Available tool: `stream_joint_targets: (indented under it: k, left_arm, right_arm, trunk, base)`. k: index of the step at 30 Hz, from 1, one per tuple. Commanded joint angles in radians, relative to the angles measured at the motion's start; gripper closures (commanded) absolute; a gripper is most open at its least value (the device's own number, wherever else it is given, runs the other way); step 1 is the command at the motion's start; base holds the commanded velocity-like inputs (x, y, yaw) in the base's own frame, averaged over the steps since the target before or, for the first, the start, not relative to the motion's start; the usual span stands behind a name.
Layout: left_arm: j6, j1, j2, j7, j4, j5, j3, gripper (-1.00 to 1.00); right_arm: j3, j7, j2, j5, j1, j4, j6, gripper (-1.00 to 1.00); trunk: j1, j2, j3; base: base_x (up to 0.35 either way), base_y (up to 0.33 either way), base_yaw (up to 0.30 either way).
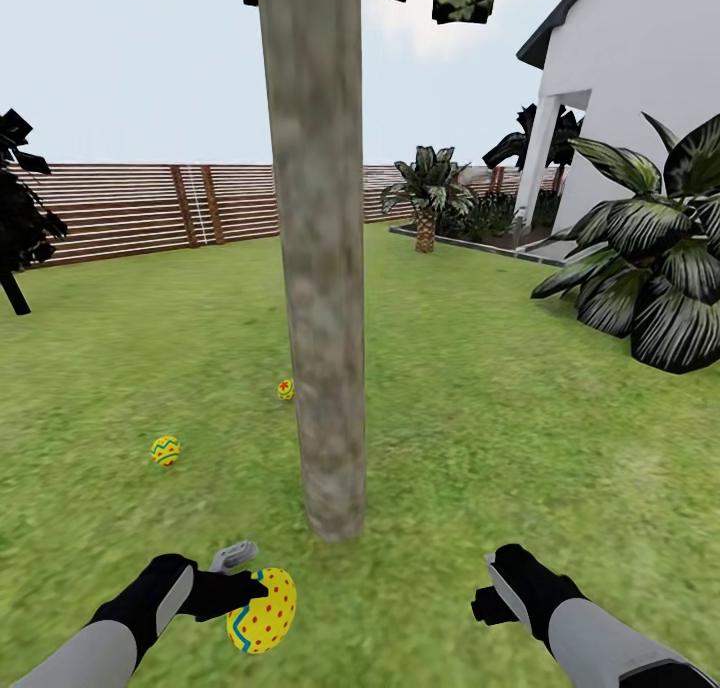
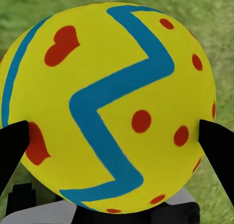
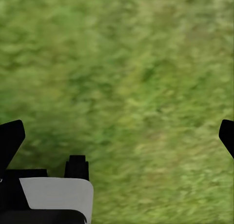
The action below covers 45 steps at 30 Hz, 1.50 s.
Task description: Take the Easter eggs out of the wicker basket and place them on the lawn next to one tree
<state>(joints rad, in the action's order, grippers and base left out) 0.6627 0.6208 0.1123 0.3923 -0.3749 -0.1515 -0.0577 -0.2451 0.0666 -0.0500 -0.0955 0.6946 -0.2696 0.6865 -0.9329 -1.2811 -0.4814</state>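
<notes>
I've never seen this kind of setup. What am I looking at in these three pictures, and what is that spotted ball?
It is a simulated two-armed robot in a garden. The wide picture comes from its head camera; the other two come from cameras at each wrist. The left gripper holds a painted egg, seen close up in the left wrist view. The right gripper is open over bare grass. Two more eggs lie on the lawn beside the tree trunk.
</notes>
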Motion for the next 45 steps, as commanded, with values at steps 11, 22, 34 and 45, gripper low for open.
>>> stream_joint_targets:
  k: [11, 22, 34, 45]
  left_arm:
    - [0.008, 0.0, 0.0, 0.002, -0.001, -0.005, -0.007, 1.0]
    - [0.009, 0.0, 0.0, -0.001, -0.001, -0.006, -0.007, 1.0]
    - [0.009, 0.0, -0.001, -0.001, -0.001, -0.007, -0.007, 1.0]
    - [0.009, 0.0, -0.002, -0.001, -0.001, -0.007, -0.007, 1.0]
  right_arm:
    - [-0.006, 0.006, -0.001, -0.01, 0.0, -0.002, 0.005, -1.0]
    - [-0.007, 0.007, 0.001, -0.01, 0.0, -0.002, 0.005, -1.0]
    - [-0.008, 0.007, 0.001, -0.01, 0.0, -0.002, 0.005, -1.0]
    - [-0.006, 0.007, 0.001, -0.01, 0.0, -0.002, 0.005, -1.0]
  trunk:
    - [-0.042, -0.078, -0.036]
    - [-0.084, -0.155, -0.07]
    - [-0.13, -0.239, -0.108]
    - [-0.173, -0.316, -0.142]
  base:
    - [0.0, 0.0, 0.0]
    - [0.0, 0.0, 0.0]
    - [0.0, 0.0, 0.0]
    - [0.0, 0.0, 0.0]
